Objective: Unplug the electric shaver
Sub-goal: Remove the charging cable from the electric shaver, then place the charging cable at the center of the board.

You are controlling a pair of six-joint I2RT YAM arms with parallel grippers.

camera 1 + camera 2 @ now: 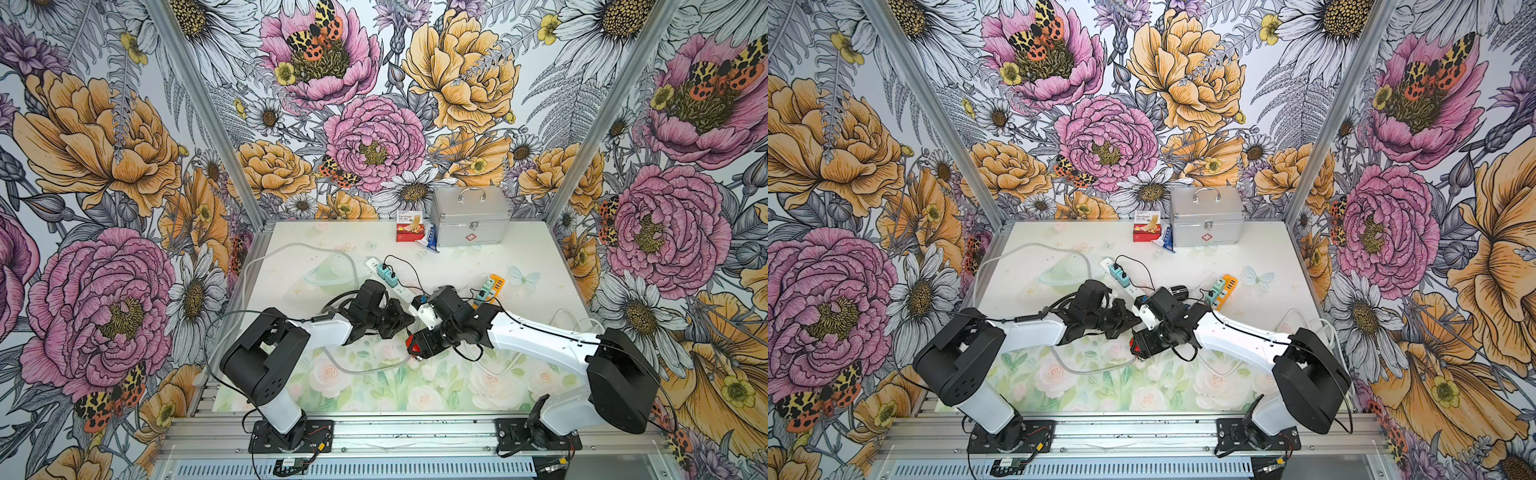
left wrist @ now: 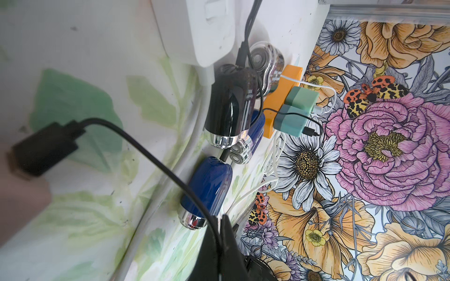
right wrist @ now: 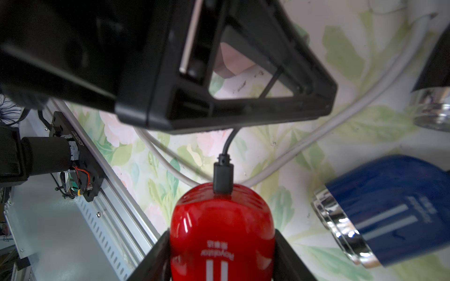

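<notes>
Floral table: white power strip, metal case, bandage box.

Probably a robot lab booth: aluminium frame, floral printed walls.

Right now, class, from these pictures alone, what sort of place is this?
Probably a staged robot test booth: flower-printed wall panels, two black-and-white robot arms bolted to an aluminium rail, and a silver metal first-aid case.

Left gripper pinched closed — right gripper half-spread, gripping; tips close together.
</notes>
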